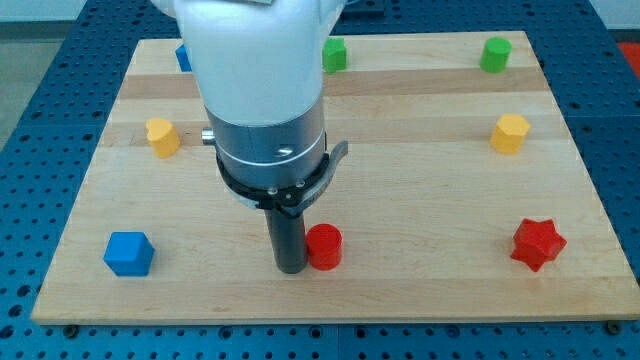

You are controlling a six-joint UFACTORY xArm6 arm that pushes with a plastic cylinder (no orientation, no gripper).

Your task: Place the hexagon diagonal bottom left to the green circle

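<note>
Tip: your tip touched the red cylinder on its left | Pincer: none fitted, so state can't be told | Hexagon: yellow hexagon sat right, below the green circle, apart | Board: wooden board

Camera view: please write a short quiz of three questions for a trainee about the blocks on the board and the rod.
1. True or false: my tip stands close beside the red cylinder, on its left in the view.
2. Which block lies at the view's bottom right? A) red star B) blue cube C) red cylinder
3. Fill in: the board carries ___ yellow blocks.

Key: 1 true. 2 A. 3 two, one at the view's left and one at the view's right.
</note>
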